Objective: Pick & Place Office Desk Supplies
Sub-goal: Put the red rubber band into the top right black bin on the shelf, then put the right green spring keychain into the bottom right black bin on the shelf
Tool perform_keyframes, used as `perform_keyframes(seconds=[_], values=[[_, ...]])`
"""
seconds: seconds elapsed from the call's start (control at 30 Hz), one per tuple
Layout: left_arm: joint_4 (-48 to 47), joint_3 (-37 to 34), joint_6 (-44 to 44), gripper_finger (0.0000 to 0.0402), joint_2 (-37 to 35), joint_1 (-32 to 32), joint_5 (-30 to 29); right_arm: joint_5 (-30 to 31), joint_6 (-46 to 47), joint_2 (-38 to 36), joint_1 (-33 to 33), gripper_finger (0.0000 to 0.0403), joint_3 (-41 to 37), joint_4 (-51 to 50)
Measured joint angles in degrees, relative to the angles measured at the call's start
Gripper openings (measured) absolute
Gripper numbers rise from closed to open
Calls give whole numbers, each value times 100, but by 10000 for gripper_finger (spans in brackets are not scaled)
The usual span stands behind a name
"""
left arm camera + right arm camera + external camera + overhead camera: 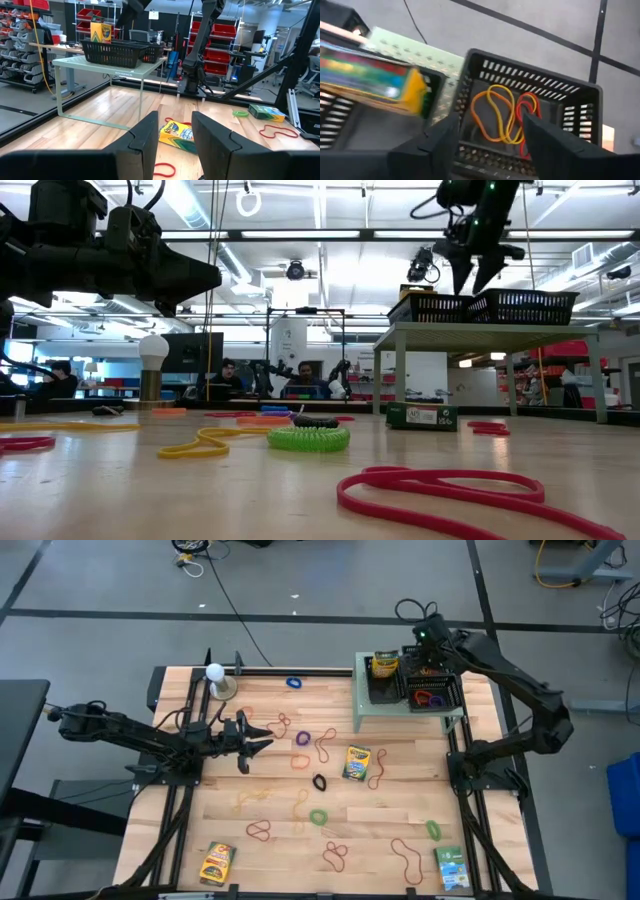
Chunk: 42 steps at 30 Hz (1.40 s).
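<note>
Rubber bands of many colours lie scattered over the wooden table (300,830), among them a green one (318,817) and a red one (405,858). A crayon box (357,762) lies mid-table and another (217,862) at the near left. At the far right, a pale green stand (372,710) carries three black baskets. One holds an upright crayon box (385,665); another holds orange, yellow and red bands (502,117). My right gripper (492,142) hangs open just above that basket, touching nothing. My left gripper (255,735) waits open and level at the left.
A white ball on a small stand (215,680) sits at the far left. A green box (452,867) lies at the near right corner. Black frame rails run along both table sides. People sit beyond the far edge in the low view.
</note>
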Motion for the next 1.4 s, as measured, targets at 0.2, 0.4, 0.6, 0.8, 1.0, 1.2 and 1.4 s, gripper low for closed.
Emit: perform_keyframes(seconds=[0.2, 0.4, 0.6, 0.8, 1.0, 1.2, 1.4], values=[[0, 0, 0, 125, 0, 0, 0, 95, 495, -4, 652, 226, 715, -521], [0, 0, 0, 125, 0, 0, -1, 24, 1205, -6, 1733, 106, 1024, -1326], [0, 2, 0, 125, 0, 0, 0, 338, 2147, -2, 2959, 12, 1024, -1502], [2, 2, -2, 125, 0, 0, 0, 760, 3312, -7, 4381, 16, 630, -1204], [0, 2, 0, 125, 0, 0, 0, 969, 3924, 7, 5538, 8, -913, 731], [0, 2, 0, 125, 0, 0, -1, 1136, 3893, 7, 6201, 12, -2375, 3074], [1, 2, 0, 125, 0, 0, -1, 175, 5971, 4, 6905, 4, -2552, 1845]])
